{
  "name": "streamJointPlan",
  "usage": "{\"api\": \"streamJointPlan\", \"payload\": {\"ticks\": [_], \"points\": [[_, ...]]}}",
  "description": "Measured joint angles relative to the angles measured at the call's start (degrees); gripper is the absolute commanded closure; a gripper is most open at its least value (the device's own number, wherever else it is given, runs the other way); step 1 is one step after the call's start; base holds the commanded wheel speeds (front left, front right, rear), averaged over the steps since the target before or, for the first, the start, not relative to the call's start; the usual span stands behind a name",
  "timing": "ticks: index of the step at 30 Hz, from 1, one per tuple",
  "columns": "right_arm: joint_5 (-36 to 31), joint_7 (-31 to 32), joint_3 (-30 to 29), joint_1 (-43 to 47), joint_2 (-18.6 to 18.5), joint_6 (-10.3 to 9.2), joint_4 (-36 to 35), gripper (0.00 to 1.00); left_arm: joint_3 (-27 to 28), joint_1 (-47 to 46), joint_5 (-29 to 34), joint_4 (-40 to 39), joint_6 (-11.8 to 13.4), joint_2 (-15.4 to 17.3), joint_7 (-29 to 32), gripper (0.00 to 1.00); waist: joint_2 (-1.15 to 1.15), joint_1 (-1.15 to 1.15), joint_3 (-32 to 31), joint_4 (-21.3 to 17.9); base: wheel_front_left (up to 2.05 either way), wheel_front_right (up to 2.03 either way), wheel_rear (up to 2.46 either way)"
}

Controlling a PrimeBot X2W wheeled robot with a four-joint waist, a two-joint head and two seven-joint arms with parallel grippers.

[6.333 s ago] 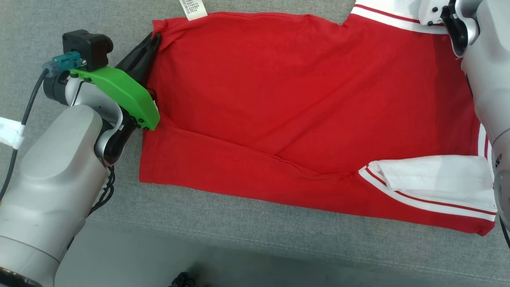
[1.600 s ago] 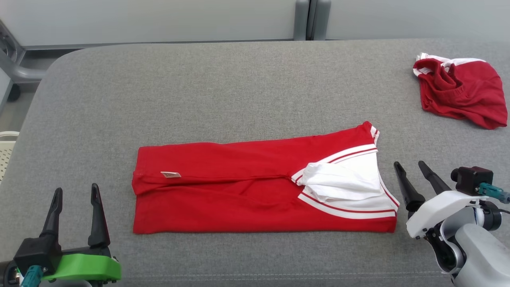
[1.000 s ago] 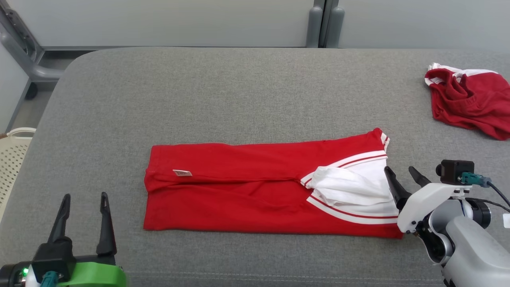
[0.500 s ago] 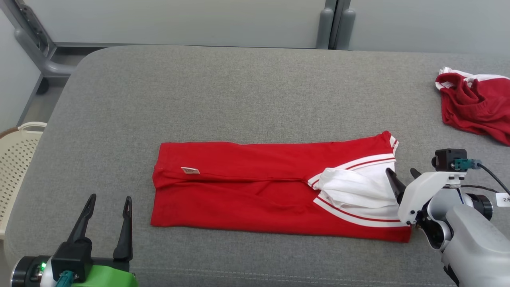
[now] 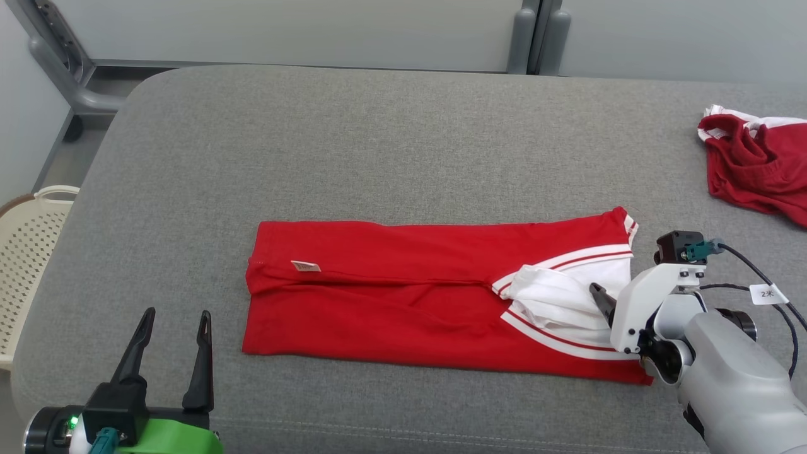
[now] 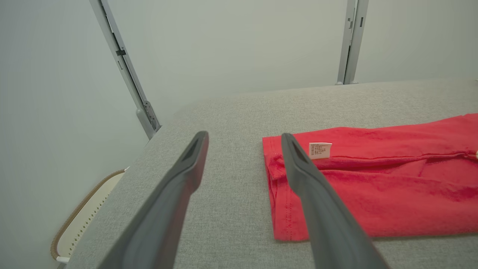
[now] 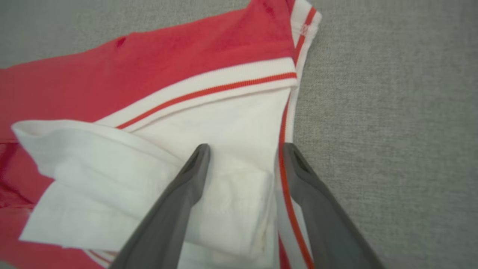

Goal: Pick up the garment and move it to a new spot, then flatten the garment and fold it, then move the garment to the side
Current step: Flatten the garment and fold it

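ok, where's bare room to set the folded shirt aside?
Free: the wide grey strip beyond the folded shirt; the band left of its hem. Crowded: right end, right gripper over the white flap, crumpled red garment beyond.

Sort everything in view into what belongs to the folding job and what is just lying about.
Job in hand:
- folded red garment, flat on the grey cushion
- right hand, open over its white-trimmed end
- left hand, open, clear of the cloth

Lying about:
- crumpled red garment, far right
- cream basket, off the cushion's left edge
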Motion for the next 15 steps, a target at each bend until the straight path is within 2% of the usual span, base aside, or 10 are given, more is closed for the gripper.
{"api": "streamJointPlan", "payload": {"ticks": [6,15], "points": [[0.91,2.05,0.48,-1.82,-0.27,0.01,3.66,0.0,-0.19,-0.03,-0.01,0.31,-0.18,-0.24,0.0,0.0,0.0,0.0,0.01,0.7,0.0,0.0,0.0],[1.04,0.74,1.01,-3.38,-0.73,0.02,6.99,0.0,0.19,-0.04,-0.14,0.44,-0.19,-0.49,0.0,0.0,0.0,0.0,-0.05,0.93,0.0,0.0,0.0]]}}
